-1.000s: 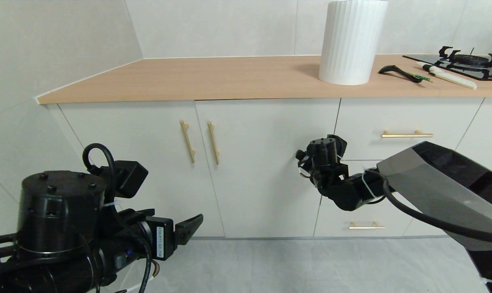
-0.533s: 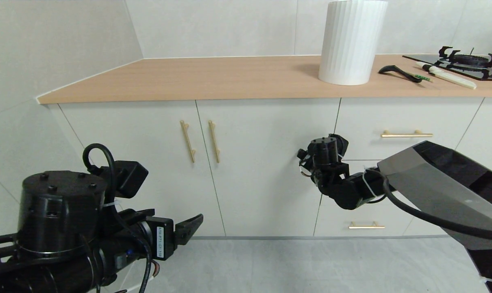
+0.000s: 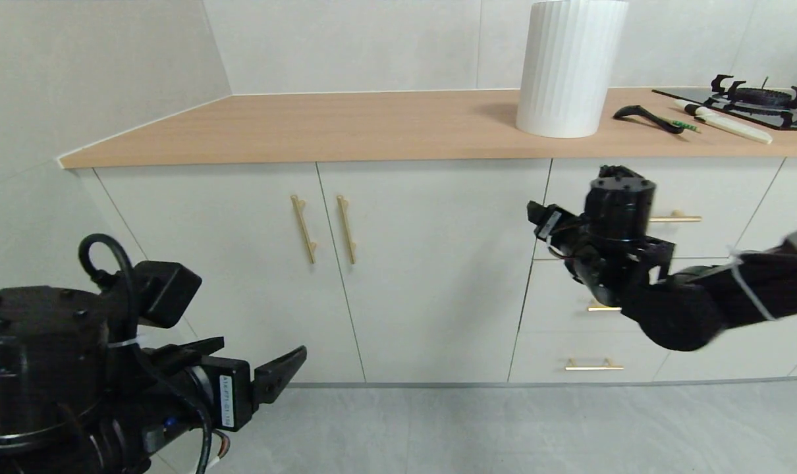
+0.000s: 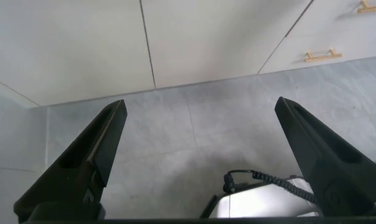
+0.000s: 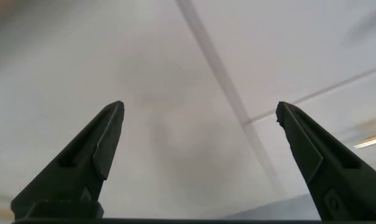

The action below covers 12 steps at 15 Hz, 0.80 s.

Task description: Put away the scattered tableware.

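At two o'clock in the head view, on the counter (image 3: pixel 372 128), lie the loose pieces: a black utensil (image 3: pixel 643 117) and a white utensil (image 3: pixel 724 124). A small green part sits between them, and I cannot tell which one it belongs to. The black utensil lies nearer the canister (image 3: pixel 566 66), which stands upright at one o'clock. The white utensil runs along the near edge of the hob (image 3: pixel 761 99), at the counter's far right end. Neither utensil is touched by an arm.

The right gripper (image 3: pixel 545 220) hangs at three o'clock, below the counter edge and in front of the drawers (image 3: pixel 721 191), close to the top drawer's brass handle (image 3: pixel 685 217). Its wrist view shows the fingers spread wide with nothing between them, pointing at a pale cabinet front with a seam.

The left gripper (image 4: pixel 200 106) sits low at seven o'clock, well apart from the counter. It is before the doors (image 3: pixel 431 263), above the grey floor (image 3: pixel 504 428). Its fingers are likewise spread wide and hold nothing.
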Available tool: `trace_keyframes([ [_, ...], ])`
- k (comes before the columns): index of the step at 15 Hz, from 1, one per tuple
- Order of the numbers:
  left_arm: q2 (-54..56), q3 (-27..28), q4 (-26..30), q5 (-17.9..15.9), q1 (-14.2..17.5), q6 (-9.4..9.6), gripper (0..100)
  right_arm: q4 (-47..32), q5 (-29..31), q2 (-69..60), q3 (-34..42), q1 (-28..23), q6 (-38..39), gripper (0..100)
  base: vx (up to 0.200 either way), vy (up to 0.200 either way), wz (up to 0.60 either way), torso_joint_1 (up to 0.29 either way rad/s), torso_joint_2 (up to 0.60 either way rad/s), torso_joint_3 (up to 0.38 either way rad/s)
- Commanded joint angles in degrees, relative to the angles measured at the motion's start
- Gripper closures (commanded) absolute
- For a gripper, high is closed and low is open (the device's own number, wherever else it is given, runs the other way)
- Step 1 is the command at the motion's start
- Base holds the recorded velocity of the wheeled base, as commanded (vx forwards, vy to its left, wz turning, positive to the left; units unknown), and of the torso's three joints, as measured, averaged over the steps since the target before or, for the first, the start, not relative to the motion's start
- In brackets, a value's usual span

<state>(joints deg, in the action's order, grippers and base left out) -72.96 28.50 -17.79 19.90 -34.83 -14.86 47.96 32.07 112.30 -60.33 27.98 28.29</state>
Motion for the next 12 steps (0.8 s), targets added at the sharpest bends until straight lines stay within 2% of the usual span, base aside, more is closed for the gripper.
trace_keyframes([
  [1,11.4,-7.1,-0.1,3.8,0.3,0.01,0,12.2,-0.1,-27.0,27.4,0.1,-13.1,0,0.000,0.000,0.00,0.000,0.00,0.000],
  [3,22.2,-9.9,0.3,5.9,3.1,0.62,0,15.4,0.0,-39.5,40.1,-0.4,-18.6,0,0.000,0.000,0.00,0.000,0.00,0.000],
  [4,28.5,-10.6,2.1,5.9,6.0,2.56,0,15.2,0.1,-48.1,46.4,-0.7,-21.4,0,0.000,0.000,0.00,0.000,0.00,0.000],
  [5,41.8,-10.3,11.7,5.9,11.1,8.18,0,12.7,0.4,-64.0,55.3,-4.2,-28.0,0,0.000,0.000,0.00,0.000,0.00,0.000],
  [6,48.2,-9.6,17.5,5.8,12.3,11.26,0,9.8,-0.3,-71.5,58.4,-9.6,-29.5,0,0.000,0.000,0.00,0.000,0.00,0.000],
  [7,53.5,-8.6,22.8,5.7,13.9,12.93,0,3.1,-1.3,-79.4,58.7,-12.9,-30.1,0,0.000,0.000,0.00,0.000,0.00,0.000],
  [8,56.3,-7.9,25.5,5.5,15.7,13.10,0,-4.6,-1.8,-86.4,57.4,-14.0,-30.8,0,0.000,0.000,0.00,0.000,0.00,0.000],
  [10,60.9,-8.6,26.9,5.5,19.6,13.89,0,-25.2,-1.7,-100.5,51.5,-15.9,-31.7,0,0.000,0.000,0.00,0.000,0.00,0.000],
  [11,63.1,-8.8,27.5,5.5,22.0,15.92,0,-33.8,-2.0,-106.0,49.1,-18.4,-31.8,0,0.000,0.000,0.00,0.000,0.00,0.000],
  [12,66.0,-9.1,28.8,5.2,24.5,18.82,0,-38.4,-1.8,-106.6,47.7,-19.7,-31.7,0,0.000,0.000,0.00,0.000,0.00,0.000],
])
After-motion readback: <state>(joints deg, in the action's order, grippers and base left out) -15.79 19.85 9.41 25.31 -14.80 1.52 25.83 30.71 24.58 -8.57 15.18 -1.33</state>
